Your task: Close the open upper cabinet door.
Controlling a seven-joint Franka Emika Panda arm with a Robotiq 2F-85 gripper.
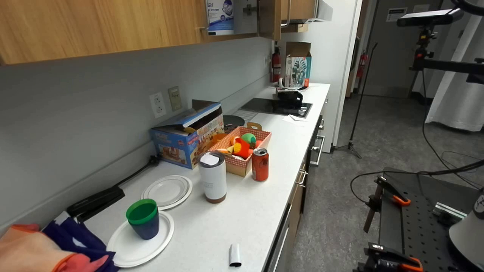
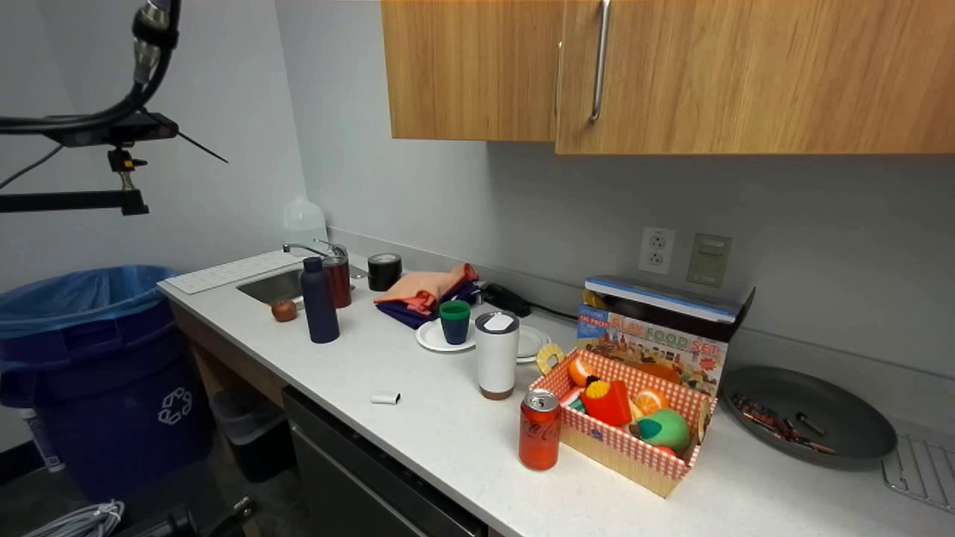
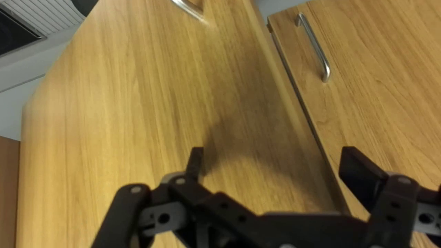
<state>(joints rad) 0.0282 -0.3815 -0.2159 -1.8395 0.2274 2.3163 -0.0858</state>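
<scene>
The upper cabinet door (image 3: 137, 89), light wood with a bar handle (image 3: 188, 8), fills the left of the wrist view, which looks upside down. It also shows in both exterior views (image 1: 269, 17) (image 2: 761, 74). It stands open, swung outward from a compartment holding a white-and-blue box (image 1: 220, 17). The matching neighbouring door (image 3: 375, 75) is closed, with its own handle (image 3: 316, 46). My gripper (image 3: 272, 150) is open and empty, one finger before each door, casting a shadow on the open one. I cannot tell whether it touches. The gripper is outside both exterior views.
Below the cabinets, the counter (image 1: 242, 226) holds a play food box (image 1: 174, 147), a basket of toy food (image 2: 627, 462), a red can (image 2: 539, 432), a white tumbler (image 2: 498, 358) and plates. A range hood (image 1: 322, 11) stands beyond the open door.
</scene>
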